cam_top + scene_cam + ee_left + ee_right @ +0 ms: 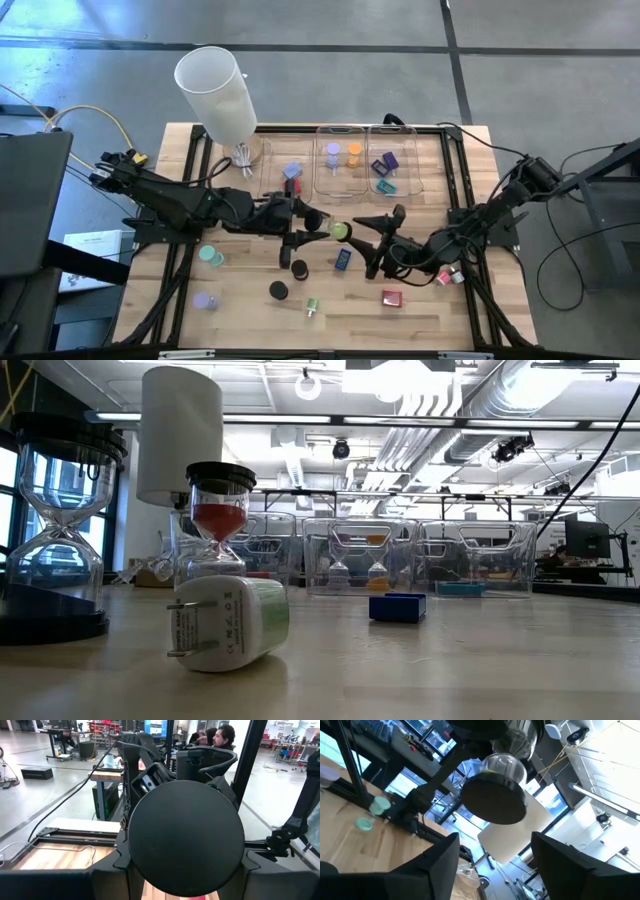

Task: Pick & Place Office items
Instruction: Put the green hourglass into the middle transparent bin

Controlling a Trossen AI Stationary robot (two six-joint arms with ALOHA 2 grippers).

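Black-capped and pale green, the hourglass (338, 232) lies on its side above mid-table in the high view. The left gripper (318, 222) is clamped on it. The right gripper (377, 238) faces it just beside, jaws apart and holding nothing. A blue piece (343, 259) and a red block (391, 297) lie on the wood nearer you.

From table height you see neither gripper, only a white plug (228, 623) lying before a red-sand timer (218, 520).

Your left wrist view shows the hourglass's (186, 837) black end pinched between the dark fingers (65, 882).

In the right wrist view, the hourglass (495, 795) hangs beyond the spread fingers (437, 865), apart from them.
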